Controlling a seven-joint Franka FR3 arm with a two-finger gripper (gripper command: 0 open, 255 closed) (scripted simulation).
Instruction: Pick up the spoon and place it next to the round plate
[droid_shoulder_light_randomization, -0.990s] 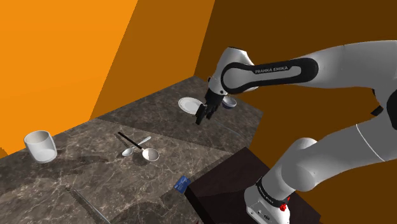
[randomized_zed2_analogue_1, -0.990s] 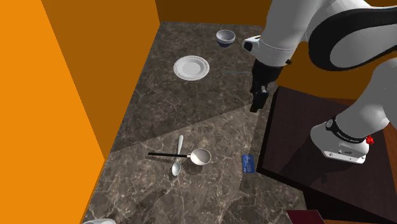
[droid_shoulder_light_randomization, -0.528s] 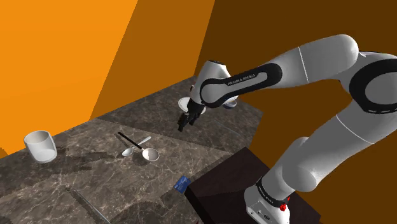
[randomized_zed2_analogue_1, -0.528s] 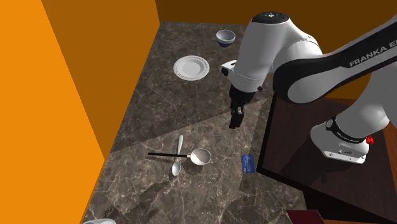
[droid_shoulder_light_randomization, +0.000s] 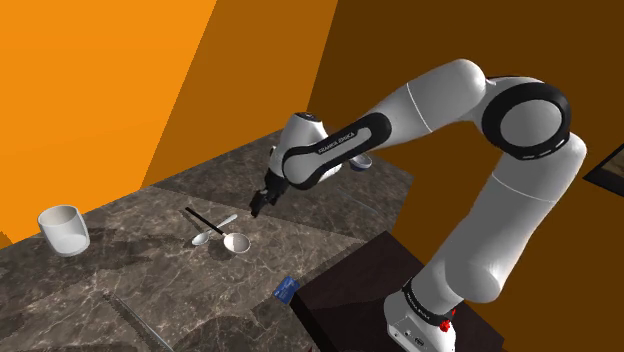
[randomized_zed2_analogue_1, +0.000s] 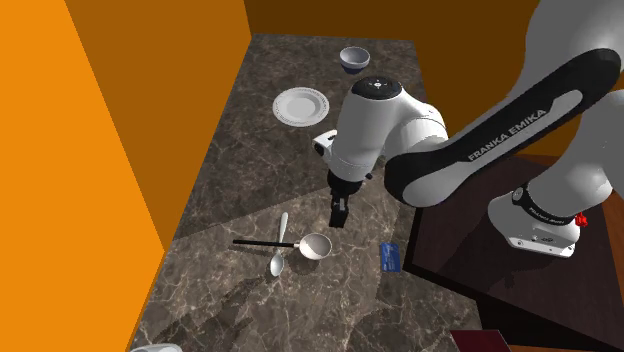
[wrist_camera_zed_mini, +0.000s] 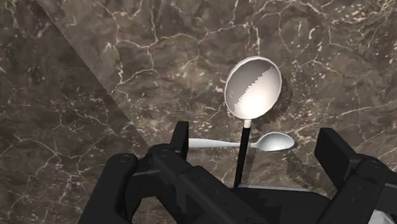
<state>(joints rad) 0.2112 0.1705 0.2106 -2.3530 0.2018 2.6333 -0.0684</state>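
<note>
A small silver spoon (droid_shoulder_light_randomization: 212, 233) (randomized_zed2_analogue_1: 279, 252) lies flat on the dark marbled counter (droid_shoulder_light_randomization: 150, 260). A black-handled ladle with a round pale bowl (droid_shoulder_light_randomization: 237, 242) (randomized_zed2_analogue_1: 314, 246) lies across it. In the wrist view the spoon (wrist_camera_zed_mini: 270, 142) sits between my fingers and below them, under the ladle's black handle (wrist_camera_zed_mini: 242, 153). My gripper (droid_shoulder_light_randomization: 257, 203) (randomized_zed2_analogue_1: 338, 214) (wrist_camera_zed_mini: 257, 149) hangs open above the counter, close to the ladle bowl and touching nothing. The round white plate (randomized_zed2_analogue_1: 301, 106) rests farther along the counter, toward the back corner.
A small bowl (droid_shoulder_light_randomization: 363, 162) (randomized_zed2_analogue_1: 352, 59) stands beyond the plate near the back wall. A white cup (droid_shoulder_light_randomization: 63, 230) sits at the shoulder view's far left. A blue card-like object (droid_shoulder_light_randomization: 285, 290) (randomized_zed2_analogue_1: 390, 257) lies by the dark stand (randomized_zed2_analogue_1: 480, 240). Orange walls border the counter.
The arm has swung away from the plate end of the counter toward the spoon and ladle, lowering as it went. The fingers stayed open and nothing on the counter has moved.
</note>
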